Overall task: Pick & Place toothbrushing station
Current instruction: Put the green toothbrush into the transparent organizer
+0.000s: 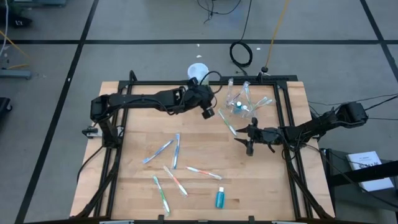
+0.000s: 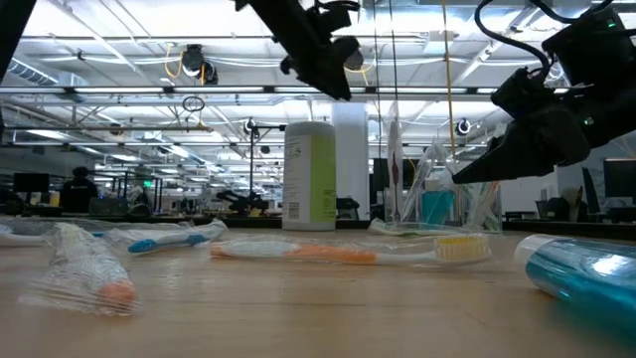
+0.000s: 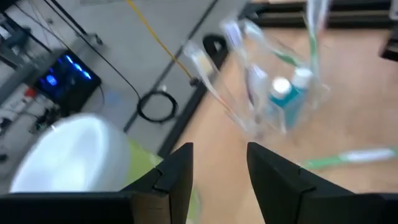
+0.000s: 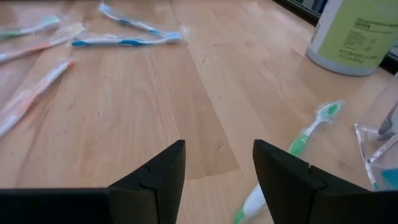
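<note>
The clear plastic cup (image 1: 239, 102) stands at the table's far right with several toothbrushes and teal tubes in it; it also shows in the left wrist view (image 3: 280, 81). A green toothbrush (image 1: 228, 122) lies flat next to it. More toothbrushes (image 1: 176, 151) and a teal tube (image 1: 219, 198) lie on the near half of the table. My left gripper (image 3: 217, 174) is open and empty, raised above the table between the white-and-green canister (image 1: 198, 71) and the cup. My right gripper (image 4: 217, 180) is open and empty, low over the wood just near of the green toothbrush (image 4: 292, 149).
The white-and-green canister (image 4: 354, 31) stands at the far edge, left of the cup. A black frame rail (image 1: 283, 118) runs around the table. Bare wood (image 1: 205, 143) lies between the cup and the scattered brushes.
</note>
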